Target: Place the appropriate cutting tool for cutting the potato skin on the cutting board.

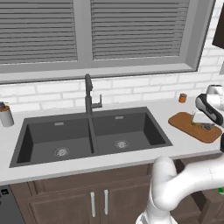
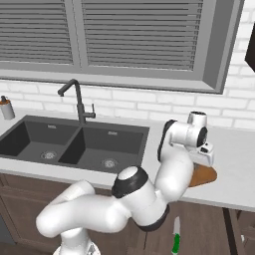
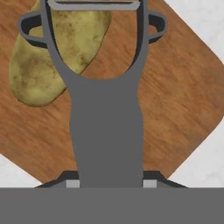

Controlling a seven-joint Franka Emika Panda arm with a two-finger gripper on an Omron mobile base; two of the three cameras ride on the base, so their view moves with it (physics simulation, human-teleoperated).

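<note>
A grey Y-shaped peeler (image 3: 107, 118) is clamped by its handle in my gripper (image 3: 111, 183), which is shut on it. Its blade end points over the potato (image 3: 48, 52), a yellowish-green speckled lump lying on the brown wooden cutting board (image 3: 175, 100). Whether the peeler touches the board I cannot tell. In the left base view the gripper (image 1: 200, 121) hangs over the cutting board (image 1: 188, 122) on the counter right of the sink, with the peeler (image 1: 207, 127) low over the wood. From the right base camera, my hand hides most of the cutting board (image 2: 205, 176).
A dark double sink (image 1: 87, 135) with a black faucet (image 1: 89, 94) lies left of the board. A small orange-brown jar (image 1: 183, 98) stands by the wall behind it. A soap dispenser (image 1: 5, 114) sits far left. A green-handled knife (image 2: 176, 235) lies in the open drawer below the counter.
</note>
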